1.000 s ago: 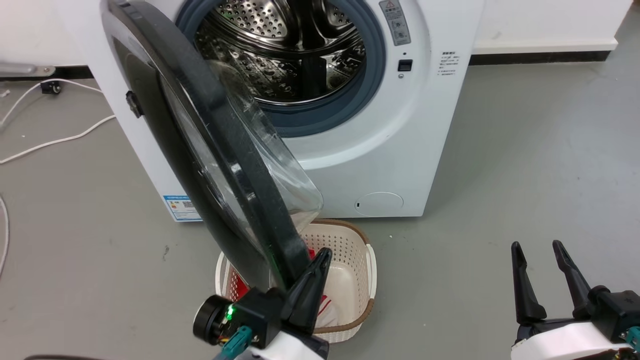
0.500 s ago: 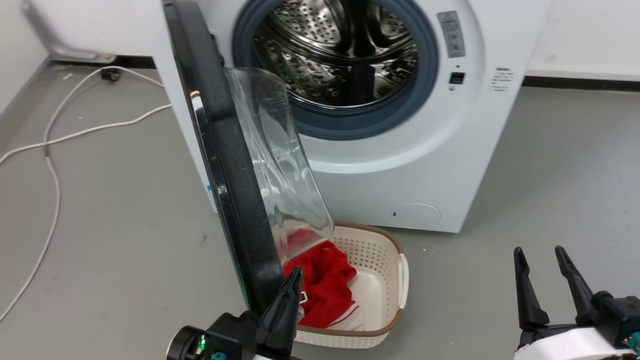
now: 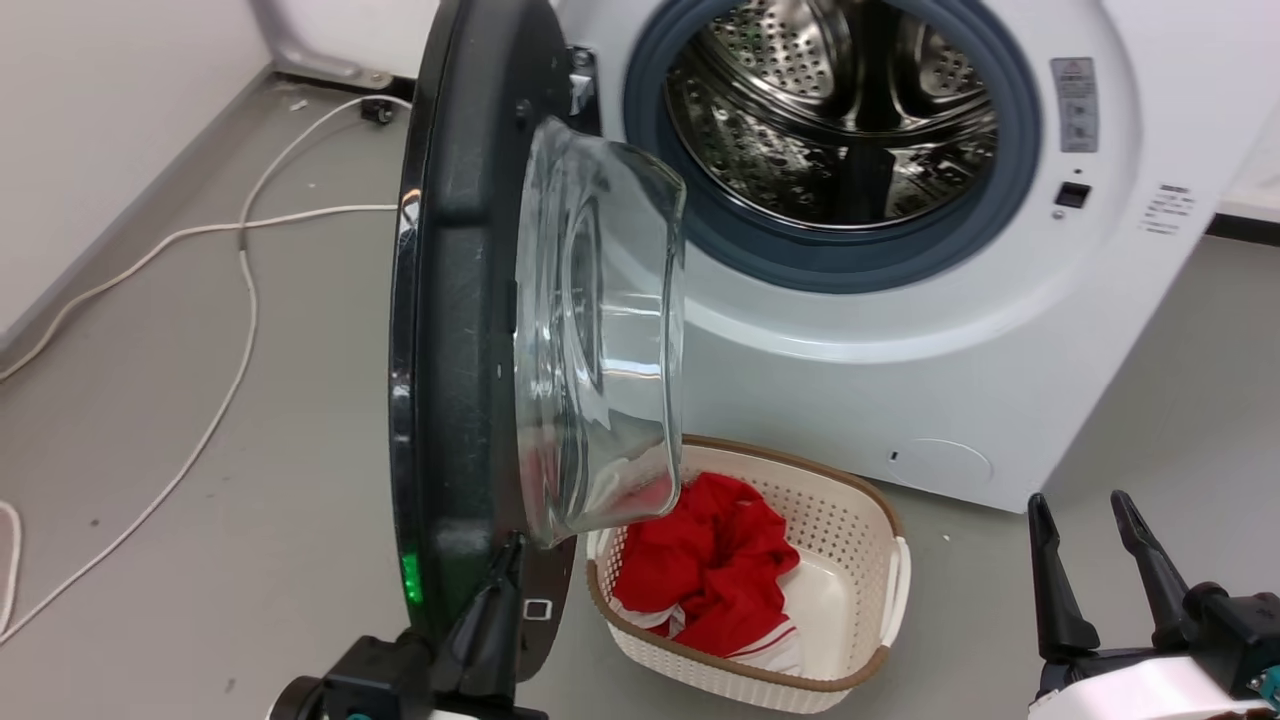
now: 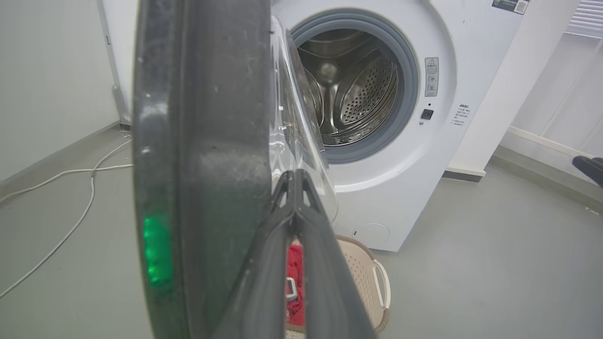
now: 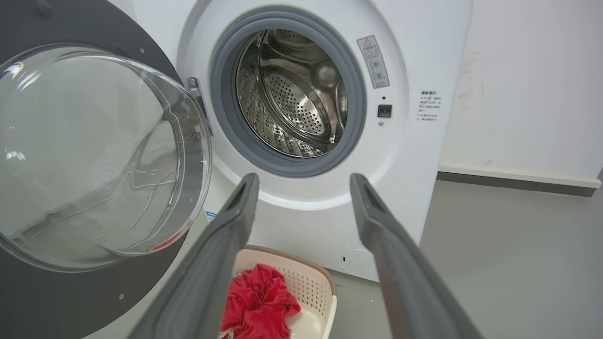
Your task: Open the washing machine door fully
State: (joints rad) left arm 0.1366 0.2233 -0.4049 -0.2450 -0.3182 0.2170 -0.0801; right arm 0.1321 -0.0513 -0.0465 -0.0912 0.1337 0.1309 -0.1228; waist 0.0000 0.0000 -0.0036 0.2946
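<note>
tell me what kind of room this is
Probably a laundry corner, perhaps a test room: a big white front-loading washing machine with a steel drum stands on a bare grey floor, a cream perforated plastic basket of red cloth sits before it, and white cables trail nearby.

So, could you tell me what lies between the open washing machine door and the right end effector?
In the head view, a cream laundry basket holding a red garment sits between the washing machine door and the right end effector.

We see the washing machine door [image 3: 450, 300] black, the washing machine [image 3: 850, 400] white, drum [image 3: 830, 120] perforated steel, red cloth [image 3: 715, 570] in a cream basket [image 3: 845, 520] at six o'clock
</note>
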